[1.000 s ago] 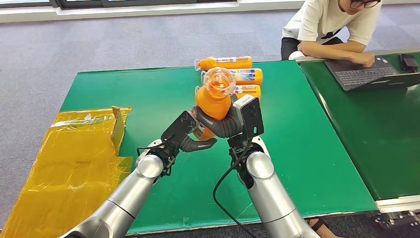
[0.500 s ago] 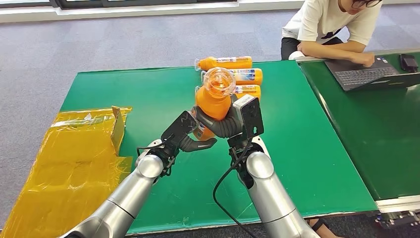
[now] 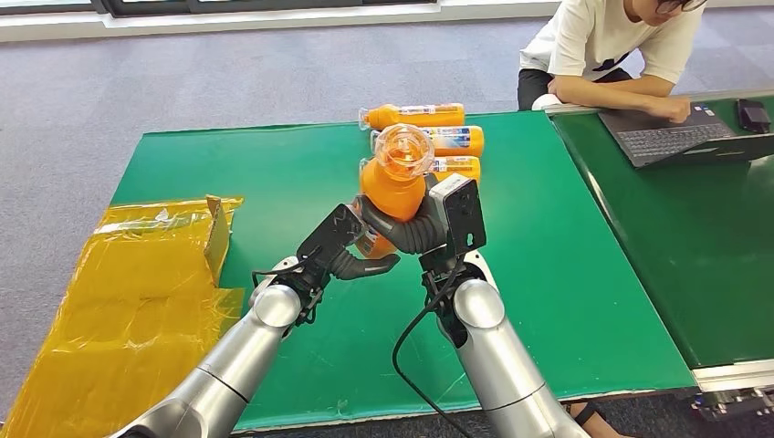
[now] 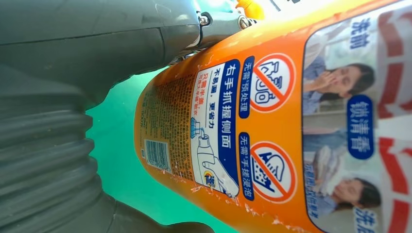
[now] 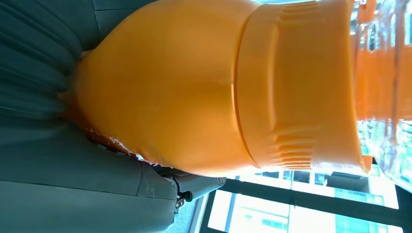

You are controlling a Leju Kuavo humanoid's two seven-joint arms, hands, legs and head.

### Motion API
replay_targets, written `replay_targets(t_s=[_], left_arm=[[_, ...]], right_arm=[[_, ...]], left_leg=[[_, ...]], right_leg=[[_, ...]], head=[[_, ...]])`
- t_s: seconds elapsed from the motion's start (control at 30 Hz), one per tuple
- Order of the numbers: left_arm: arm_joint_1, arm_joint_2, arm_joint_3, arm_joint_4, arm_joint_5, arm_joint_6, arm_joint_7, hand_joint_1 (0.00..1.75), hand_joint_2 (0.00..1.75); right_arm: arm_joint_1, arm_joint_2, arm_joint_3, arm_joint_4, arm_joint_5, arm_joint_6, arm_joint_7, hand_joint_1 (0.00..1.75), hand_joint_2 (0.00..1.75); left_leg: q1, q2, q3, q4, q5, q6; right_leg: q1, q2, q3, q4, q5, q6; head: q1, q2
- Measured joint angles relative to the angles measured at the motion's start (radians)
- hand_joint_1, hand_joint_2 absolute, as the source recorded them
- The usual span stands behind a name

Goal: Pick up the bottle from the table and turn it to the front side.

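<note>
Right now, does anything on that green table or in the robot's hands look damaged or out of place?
Mostly tidy. The held bottle has a label frayed and peeling along its edges, seen in the left wrist view. A crumpled yellow plastic sheet hangs over the table's near left corner. Three spare bottles lie on their sides.

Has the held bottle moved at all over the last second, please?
No. The held bottle keeps its place against the three bottles lying on the table behind it, in the right hand's grip.

Head view looks forward and down over the desk; both wrist views (turned sideways) sit close against the same bottle.
</note>
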Motion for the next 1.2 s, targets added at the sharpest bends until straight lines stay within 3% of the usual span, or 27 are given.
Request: replay_targets(t_s=[0.6,0.87,1.2], left_arm=[[0.000,-0.001,0.000,0.002,0.005,-0.001,0.000,0.00,1.75],[0.020,-0.078,-0.026,0.046,0.168,0.104,0.023,0.00,1.75],[0.022,-0.087,-0.030,0.093,0.199,0.106,-0.006,0.00,1.75]], right_arm=[[0.000,0.000,0.000,0.000,0.002,0.000,0.001,1.75,1.75],[0.041,0.013,-0.004,-0.042,0.066,-0.009,0.033,1.75,1.75],[0.069,0.014,-0.004,-0.047,0.071,-0.008,0.029,1.75,1.75]], left_leg=[[0.000,0.000,0.000,0.000,0.000,0.000],[0.000,0.000,0.000,0.000,0.000,0.000],[0.000,0.000,0.000,0.000,0.000,0.000]], right_leg=[[0.000,0.000,0.000,0.000,0.000,0.000],[0.000,0.000,-0.001,0.000,0.000,0.000],[0.000,0.000,-0.001,0.000,0.000,0.000]], head=[[0.000,0.000],[0.000,0.000],[0.000,0.000]])
